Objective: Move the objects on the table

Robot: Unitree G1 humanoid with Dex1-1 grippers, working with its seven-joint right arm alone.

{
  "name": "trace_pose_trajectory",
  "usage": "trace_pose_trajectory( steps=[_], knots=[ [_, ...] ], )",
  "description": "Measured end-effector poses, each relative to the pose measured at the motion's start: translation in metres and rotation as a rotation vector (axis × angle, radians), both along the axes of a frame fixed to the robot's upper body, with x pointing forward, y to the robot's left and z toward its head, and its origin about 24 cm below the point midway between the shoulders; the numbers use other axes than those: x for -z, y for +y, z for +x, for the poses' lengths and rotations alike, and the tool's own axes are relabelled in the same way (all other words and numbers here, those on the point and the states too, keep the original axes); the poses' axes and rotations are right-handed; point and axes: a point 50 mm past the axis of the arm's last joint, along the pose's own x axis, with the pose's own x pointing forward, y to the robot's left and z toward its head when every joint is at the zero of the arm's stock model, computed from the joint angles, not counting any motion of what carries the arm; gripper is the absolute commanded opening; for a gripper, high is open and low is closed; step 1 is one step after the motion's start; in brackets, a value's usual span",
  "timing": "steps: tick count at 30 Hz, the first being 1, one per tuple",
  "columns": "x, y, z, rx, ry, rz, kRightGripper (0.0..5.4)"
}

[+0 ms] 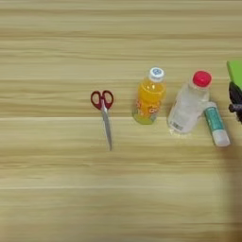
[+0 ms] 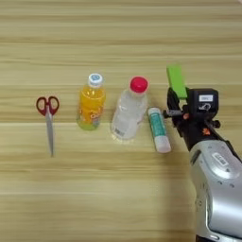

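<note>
On the table (image 2: 94, 189), from left to right, lie red-handled scissors (image 2: 47, 115), blades pointing toward me. An orange juice bottle (image 2: 91, 104) stands upright, with a clear bottle with a red cap (image 2: 128, 112) beside it. A teal-and-white glue stick (image 2: 158, 128) lies flat just right of the clear bottle. A light-green block (image 2: 176, 79) sits further back on the right. My right gripper (image 2: 181, 97) is at the near end of this block, and its black body covers that end. The left eye view shows only the gripper's edge (image 1: 235, 97).
My silver forearm (image 2: 218, 184) comes up from the bottom right corner and covers the table there. Bare wood stretches along the front and the back of the row of objects.
</note>
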Motion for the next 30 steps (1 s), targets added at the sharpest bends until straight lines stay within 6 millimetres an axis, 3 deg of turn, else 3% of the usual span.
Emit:
trace_pose_trajectory(
  steps=[9, 30],
  knots=[
    [0.029, -0.016, 0.002, 0.052, 0.124, 0.0, 1.4],
    [0.059, -0.034, 0.0, 0.131, 0.264, -0.039, 1.4]
  ],
)
